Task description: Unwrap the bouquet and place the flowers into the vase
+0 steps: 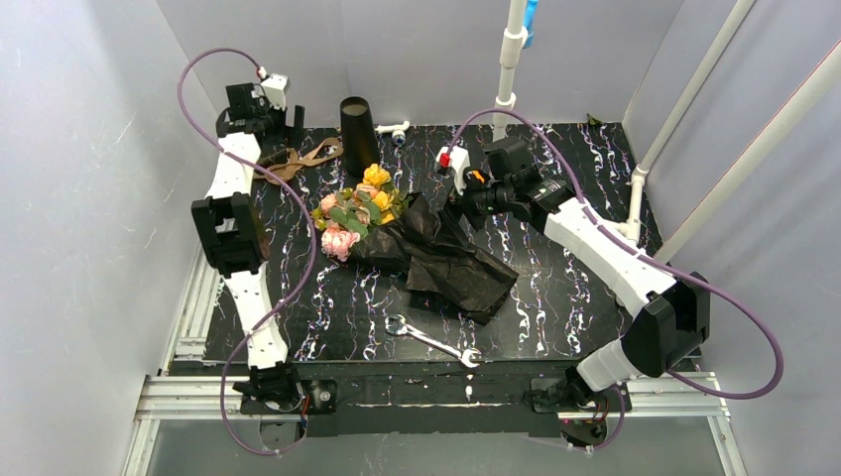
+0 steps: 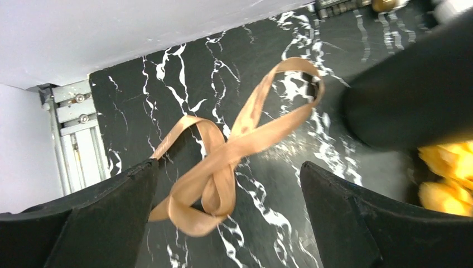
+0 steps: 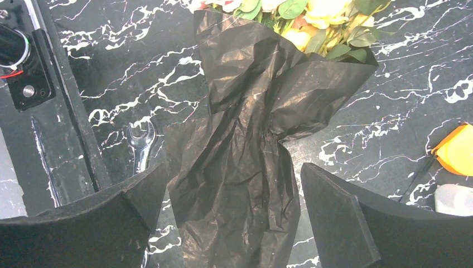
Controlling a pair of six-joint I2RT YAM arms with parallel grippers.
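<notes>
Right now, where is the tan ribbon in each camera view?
Top external: the ribbon lies at the far left of the table, beside the vase.
Left wrist: ribbon at the centre of the picture.
Right wrist: not in it.
Shared landmark: the yellow flowers, in all three.

tan ribbon (image 2: 234, 146), black wrapping (image 3: 240, 139), pink-yellow flowers (image 1: 359, 208)

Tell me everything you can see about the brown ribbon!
The ribbon is a flat, tan-brown, slightly shiny band. It is off the bouquet, lying loose on the black marble table in floppy loops that cross over each other. It sits at the far left, near the vase, below the open left gripper. One end reaches a finger; touching is unclear.
</notes>
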